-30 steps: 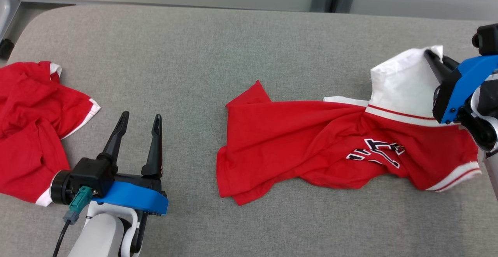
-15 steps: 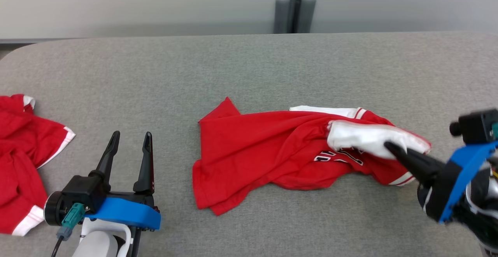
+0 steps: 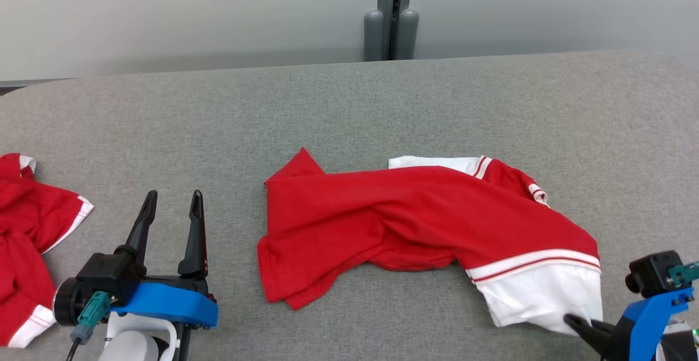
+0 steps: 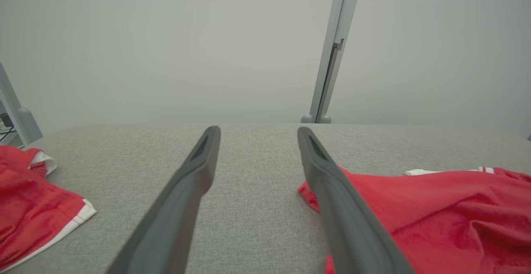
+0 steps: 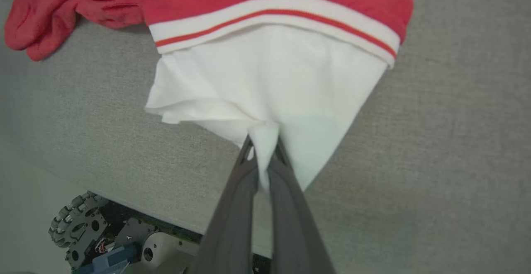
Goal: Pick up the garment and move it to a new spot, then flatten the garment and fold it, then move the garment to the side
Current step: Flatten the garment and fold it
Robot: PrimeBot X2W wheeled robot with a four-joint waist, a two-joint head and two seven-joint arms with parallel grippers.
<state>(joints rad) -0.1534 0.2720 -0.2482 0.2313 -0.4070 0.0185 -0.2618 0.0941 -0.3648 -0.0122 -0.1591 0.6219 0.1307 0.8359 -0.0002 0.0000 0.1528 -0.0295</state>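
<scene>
The garment (image 3: 415, 219) is a red shirt with a white, red-striped part, lying crumpled across the middle of the grey table (image 3: 338, 104). Its white end (image 5: 269, 87) reaches toward the table's near edge at the right. My right gripper (image 3: 573, 320) is shut on a pinch of that white cloth (image 5: 263, 141), fingers pointing away from the table edge. At the lower left my left gripper (image 3: 169, 202) stands open with nothing between its fingers, a hand's width left of the garment's red edge (image 4: 435, 207). Between the left fingers (image 4: 195, 174) only bare table shows.
A second red and white garment (image 3: 27, 241) lies at the table's left edge, also in the left wrist view (image 4: 29, 207). A grey post (image 3: 390, 17) stands behind the table against a pale wall. The robot's wheeled base (image 5: 95, 232) shows below the near table edge.
My right gripper has pulled the white end from the far right down toward the near edge, turning the garment over so the lettering is hidden. The head camera has shifted. The left gripper stays open.
</scene>
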